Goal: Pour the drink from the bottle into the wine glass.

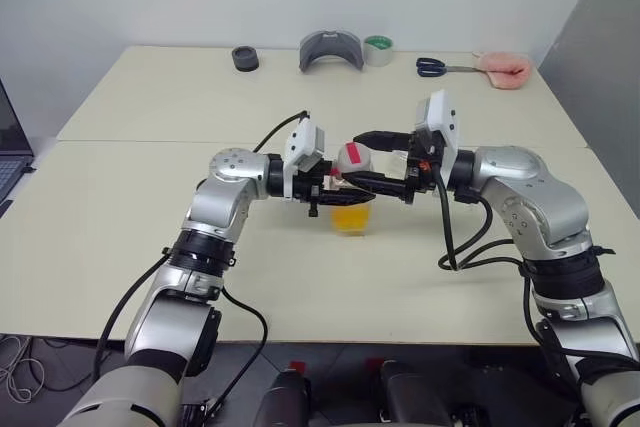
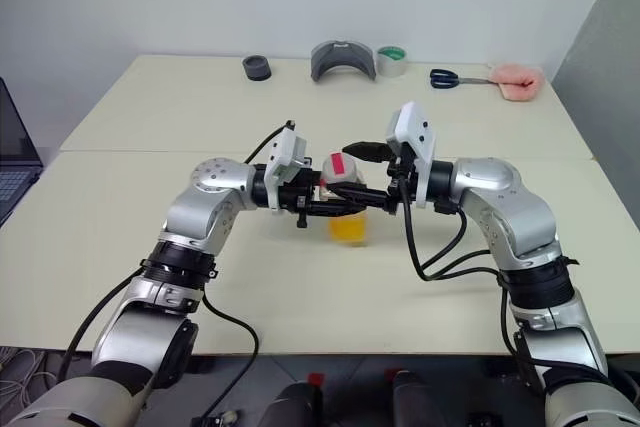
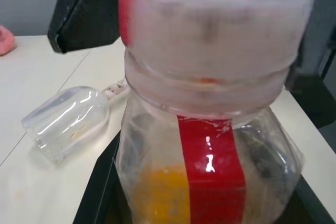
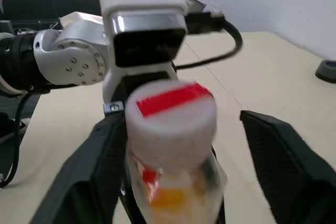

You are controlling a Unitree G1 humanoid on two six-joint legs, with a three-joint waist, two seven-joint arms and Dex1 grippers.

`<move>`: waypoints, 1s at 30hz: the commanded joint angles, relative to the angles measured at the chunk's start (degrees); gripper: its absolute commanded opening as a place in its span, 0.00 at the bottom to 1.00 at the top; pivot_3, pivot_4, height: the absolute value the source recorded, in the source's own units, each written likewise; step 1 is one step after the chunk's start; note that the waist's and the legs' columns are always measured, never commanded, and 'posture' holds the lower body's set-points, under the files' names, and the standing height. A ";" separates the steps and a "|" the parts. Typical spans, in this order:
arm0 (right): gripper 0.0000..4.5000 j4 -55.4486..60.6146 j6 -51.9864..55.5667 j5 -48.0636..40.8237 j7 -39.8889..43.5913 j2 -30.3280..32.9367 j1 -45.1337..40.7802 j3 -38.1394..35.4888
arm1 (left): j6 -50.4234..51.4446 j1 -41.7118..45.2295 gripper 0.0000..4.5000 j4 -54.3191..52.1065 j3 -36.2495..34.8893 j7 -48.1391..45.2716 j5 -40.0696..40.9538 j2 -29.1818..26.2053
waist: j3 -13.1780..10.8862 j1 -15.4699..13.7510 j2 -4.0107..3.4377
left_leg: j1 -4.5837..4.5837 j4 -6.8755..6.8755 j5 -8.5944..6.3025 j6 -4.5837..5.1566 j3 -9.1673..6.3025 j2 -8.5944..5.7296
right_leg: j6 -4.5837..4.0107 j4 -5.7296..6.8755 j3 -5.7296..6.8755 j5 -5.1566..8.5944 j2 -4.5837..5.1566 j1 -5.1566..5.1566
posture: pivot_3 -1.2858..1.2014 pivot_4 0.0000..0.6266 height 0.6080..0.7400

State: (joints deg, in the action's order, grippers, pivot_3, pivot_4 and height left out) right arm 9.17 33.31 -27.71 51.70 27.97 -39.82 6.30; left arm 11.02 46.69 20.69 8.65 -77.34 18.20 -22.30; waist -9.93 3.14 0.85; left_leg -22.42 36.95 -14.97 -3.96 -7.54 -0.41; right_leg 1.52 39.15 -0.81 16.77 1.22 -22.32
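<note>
Bottle held between my two claws

My left claw (image 1: 325, 190) clamps the bottle (image 1: 352, 197) above the surface (image 1: 150, 237); my right claw (image 4: 173, 145) stands wide around its cap (image 4: 172, 113), fingers apart from it.

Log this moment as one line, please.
left gripper: shut on bottle | right gripper: open around cap | wine glass: lying down

- We see even, bright indoor light from above; the table (image 1: 150, 227) shows only soft, faint shadows under the arms.
- In the left wrist view the bottle (image 3: 210, 145) sits very close: its cap (image 3: 215, 35) is blurred, and a small glare spot sits on the red strip (image 3: 212, 171).
- In the right wrist view the cap is soft, and the window behind is overexposed.
</note>
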 commanded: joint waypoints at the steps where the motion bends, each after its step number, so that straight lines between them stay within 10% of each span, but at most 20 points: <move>1: 1.00 6.01 2.22 -1.84 -2.92 1.01 1.35 -3.68 | -0.46 0.04 0.38 -3.29 -1.40 -0.18 1.91 0.13 | 0.00 -0.02 0.00 | -0.02 0.00 0.00 0.00 0.00 0.00 | 0.00 -0.01 0.00 0.00 0.00 0.00 | 0.52 0.24 1.00; 12: 1.00 26.11 8.59 -3.08 -18.60 -2.95 9.98 -4.29 | -0.74 -0.77 0.38 -3.27 -0.84 -0.22 2.12 0.75 | 0.00 0.00 0.00 | 0.00 -0.01 0.00 0.00 0.02 0.01 | 0.00 0.02 -0.04 0.00 -0.02 0.00 | 0.52 0.24 1.00; 30: 1.00 21.34 3.55 4.74 -22.48 -4.71 7.34 -0.85 | -1.09 -0.98 0.38 -3.29 -0.74 -0.43 1.65 1.45 | 0.00 -0.05 -0.01 | 0.01 -0.01 0.00 0.00 0.01 0.01 | 0.01 0.01 -0.02 0.00 -0.02 0.00 | 0.52 0.24 1.00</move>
State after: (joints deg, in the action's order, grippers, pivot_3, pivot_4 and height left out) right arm 29.55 37.93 -22.71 29.83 23.42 -31.17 7.72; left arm 10.80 45.21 19.11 8.59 -77.83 19.07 -20.91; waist -9.93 3.10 0.84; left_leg -22.41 36.94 -14.97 -3.96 -7.52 -0.40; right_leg 1.52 39.16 -0.83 16.77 1.20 -22.32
